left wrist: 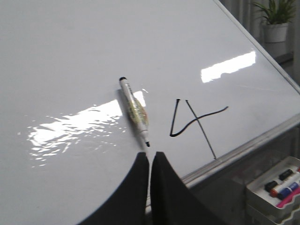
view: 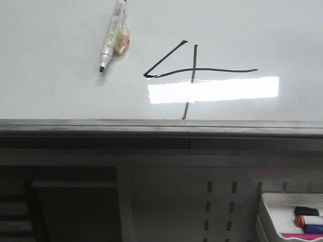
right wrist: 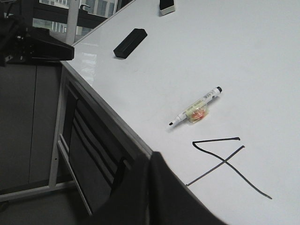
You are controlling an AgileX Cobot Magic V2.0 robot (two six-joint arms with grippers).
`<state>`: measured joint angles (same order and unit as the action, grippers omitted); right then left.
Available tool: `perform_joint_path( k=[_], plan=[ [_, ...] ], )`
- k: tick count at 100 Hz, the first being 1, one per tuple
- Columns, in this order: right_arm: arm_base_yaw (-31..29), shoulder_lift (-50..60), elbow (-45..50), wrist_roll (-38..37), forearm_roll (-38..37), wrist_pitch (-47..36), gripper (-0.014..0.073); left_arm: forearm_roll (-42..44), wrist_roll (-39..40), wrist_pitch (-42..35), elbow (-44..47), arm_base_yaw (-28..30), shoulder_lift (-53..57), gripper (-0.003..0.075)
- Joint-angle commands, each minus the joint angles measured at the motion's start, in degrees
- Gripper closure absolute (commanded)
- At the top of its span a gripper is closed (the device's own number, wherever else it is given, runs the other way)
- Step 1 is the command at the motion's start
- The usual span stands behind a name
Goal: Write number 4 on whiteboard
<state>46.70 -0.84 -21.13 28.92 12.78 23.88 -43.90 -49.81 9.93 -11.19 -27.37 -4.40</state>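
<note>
In the front view, the number 4 (view: 194,73) is drawn on the whiteboard (view: 50,96), near its grey front edge, so the writing looks done. Its long bar runs side to side and the straight stroke runs down toward that edge. The marker pen (view: 112,33) lies flat beside it, uncapped, tip pointing toward the edge, probably just put down. No gripper shows here. In the left wrist view, the left gripper (left wrist: 150,161) is pressed together and holds nothing, well away from the pen. In the right wrist view, the right gripper (right wrist: 150,161) is also closed up and empty, well away from the stroke.
</note>
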Motion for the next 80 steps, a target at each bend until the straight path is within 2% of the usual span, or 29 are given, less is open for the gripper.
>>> perform_joint_path(
  k=[1,7,17,27,42,48,69,80],
  plan=[
    [-0.4,-0.6,-1.2,-0.4,0.5,-4.0,0.0637,2.5,3.0,-4.3,1.1,3.6,3.0,0.0741],
    [-0.4,-0.6,-1.2,-0.4,0.5,-4.0,0.0637,8.8,7.6,-3.7,3.1,6.4,4.7,0.0741],
    [-0.4,-0.6,-1.2,-0.4,0.5,-4.0,0.0637,21.9,23.7,-3.8,6.6,11.6,5.8,0.0741],
    [-0.4,-0.6,-1.2,-0.4,0.5,-4.0,0.0637,29.4,33.9,-5.9,10.0,15.3,5.9,0.0741],
    [-0.4,-0.6,-1.2,-0.4,0.5,-4.0,0.0637,31.0,34.4,-5.8,13.5,18.3,6.1,0.0741],
    [-0.4,-0.6,-1.2,-0.4,0.5,-4.0,0.0637,31.4,34.4,-1.3,13.3,19.0,6.1,0.0741],
    [-0.4,-0.6,-1.2,-0.4,0.5,-4.0,0.0637,32.3,34.0,6.8,13.3,19.9,6.1,0.0741],
    [-0.4,-0.6,-1.2,-0.4,0.5,-4.0,0.0637,32.6,34.0,6.5,13.3,20.1,6.1,0.0741]
  ],
)
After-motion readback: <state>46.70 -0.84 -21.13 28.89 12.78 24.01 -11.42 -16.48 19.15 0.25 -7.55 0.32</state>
